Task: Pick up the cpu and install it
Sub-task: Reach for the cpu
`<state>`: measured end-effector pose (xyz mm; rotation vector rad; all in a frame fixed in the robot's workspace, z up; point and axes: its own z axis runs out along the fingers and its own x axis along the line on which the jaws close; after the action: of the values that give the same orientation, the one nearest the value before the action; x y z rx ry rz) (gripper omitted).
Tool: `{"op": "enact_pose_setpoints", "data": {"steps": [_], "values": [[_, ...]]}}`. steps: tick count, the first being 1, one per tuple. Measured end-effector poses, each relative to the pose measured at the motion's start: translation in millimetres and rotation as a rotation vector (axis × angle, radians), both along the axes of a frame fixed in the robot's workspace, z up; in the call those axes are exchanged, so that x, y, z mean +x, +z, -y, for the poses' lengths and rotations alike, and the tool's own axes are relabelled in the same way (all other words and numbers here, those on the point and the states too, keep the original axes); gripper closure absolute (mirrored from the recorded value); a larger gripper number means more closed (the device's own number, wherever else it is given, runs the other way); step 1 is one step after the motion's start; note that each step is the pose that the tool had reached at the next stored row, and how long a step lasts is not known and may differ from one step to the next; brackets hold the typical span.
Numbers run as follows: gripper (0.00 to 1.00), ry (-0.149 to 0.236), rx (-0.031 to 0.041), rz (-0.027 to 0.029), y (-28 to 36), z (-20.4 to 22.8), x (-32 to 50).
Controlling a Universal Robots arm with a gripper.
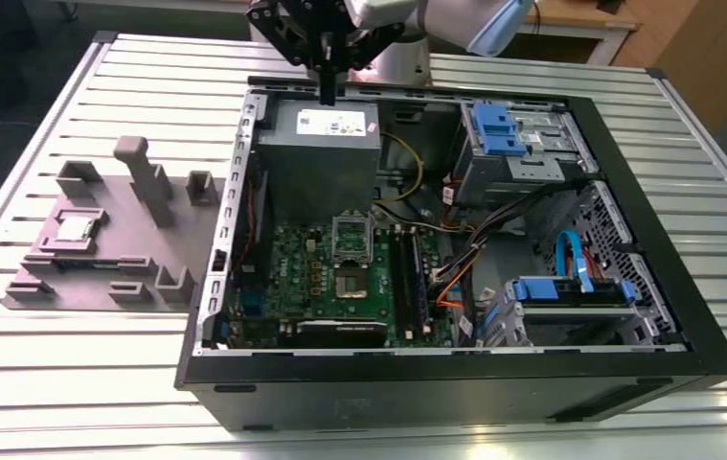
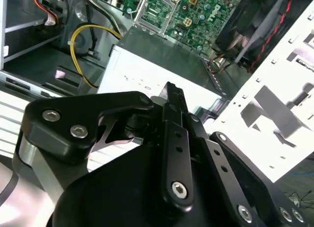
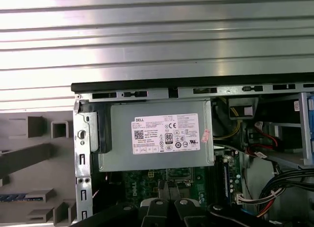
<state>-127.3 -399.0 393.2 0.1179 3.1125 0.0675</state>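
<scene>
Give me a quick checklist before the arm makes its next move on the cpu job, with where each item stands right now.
1. The cpu reachable: ok, it lies flat in the grey holder beside the computer case.
2. The tool empty: ok, shut on nothing.
3. Tool above cpu: not ok, it hangs over the power supply.
4. Motherboard socket empty: ok.

small silver square cpu (image 1: pixel 76 228): one
open black metal computer case (image 1: pixel 465 383): one
grey power-supply box with white label (image 1: pixel 318 158): one
green motherboard (image 1: pixel 293 278): one
blue plastic drive brackets (image 1: pixel 507 129): two
</scene>
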Motion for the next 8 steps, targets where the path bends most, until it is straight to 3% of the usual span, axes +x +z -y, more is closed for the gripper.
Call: {"op": "enact_pose_setpoints", "data": {"steps": [8], "values": [[0.90,0.000,0.0001,0.0000,-0.1,0.0,-6.2]]}}
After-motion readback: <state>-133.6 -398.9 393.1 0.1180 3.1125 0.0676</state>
